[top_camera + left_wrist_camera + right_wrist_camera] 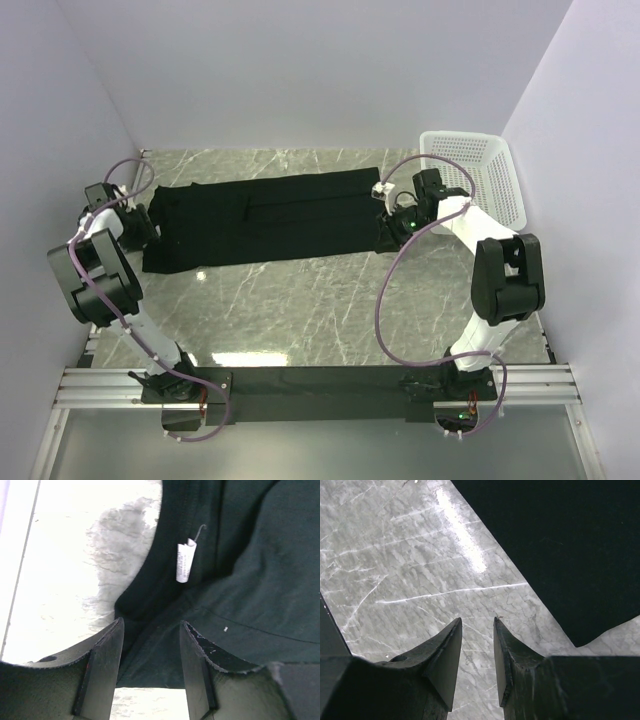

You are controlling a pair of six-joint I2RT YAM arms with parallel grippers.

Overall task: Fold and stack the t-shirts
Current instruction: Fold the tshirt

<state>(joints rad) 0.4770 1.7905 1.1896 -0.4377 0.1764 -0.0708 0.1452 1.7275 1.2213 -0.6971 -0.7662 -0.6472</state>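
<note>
T-shirt [265,218], black: long strip across the far part of the marble table [300,310]; logo hidden, white tag [185,562] showing. Left gripper [150,625]: fingers parted above cloth. Right gripper [477,622]: fingers slightly apart over bare marble, empty.

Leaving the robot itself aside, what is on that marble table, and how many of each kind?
black t-shirt: 1
white basket: 1
Total: 2
</note>
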